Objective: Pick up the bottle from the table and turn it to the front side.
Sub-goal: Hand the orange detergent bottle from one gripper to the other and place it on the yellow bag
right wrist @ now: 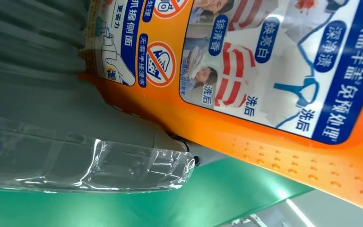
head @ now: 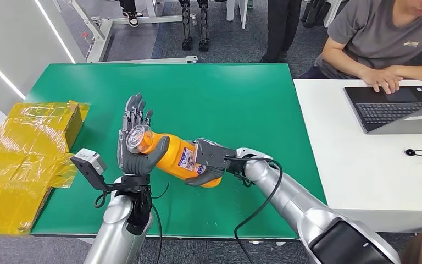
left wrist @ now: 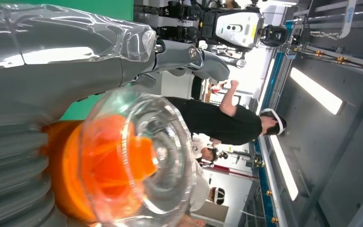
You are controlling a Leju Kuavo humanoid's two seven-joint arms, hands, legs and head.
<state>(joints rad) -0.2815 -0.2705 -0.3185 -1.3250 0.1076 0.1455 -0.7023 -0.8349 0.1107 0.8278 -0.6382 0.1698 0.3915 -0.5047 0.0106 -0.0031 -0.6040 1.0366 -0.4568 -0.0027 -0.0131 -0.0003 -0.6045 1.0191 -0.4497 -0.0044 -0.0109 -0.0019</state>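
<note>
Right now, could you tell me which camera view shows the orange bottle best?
The head view: the whole bottle lies sideways between both hands. The left wrist view shows its clear cap end-on; the right wrist view shows its printed label close up.

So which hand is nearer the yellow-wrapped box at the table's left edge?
Left. The left hand, open around the orange bottle's cap end, sits just beside the box; the right hand holds the bottle's base, farther away.

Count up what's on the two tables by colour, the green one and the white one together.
Orange: 1, the bottle, held above the green table by the right hand
Yellow: 1, the wrapped box
Dark grey: 1, the laptop on the white table
Total: 3
</note>
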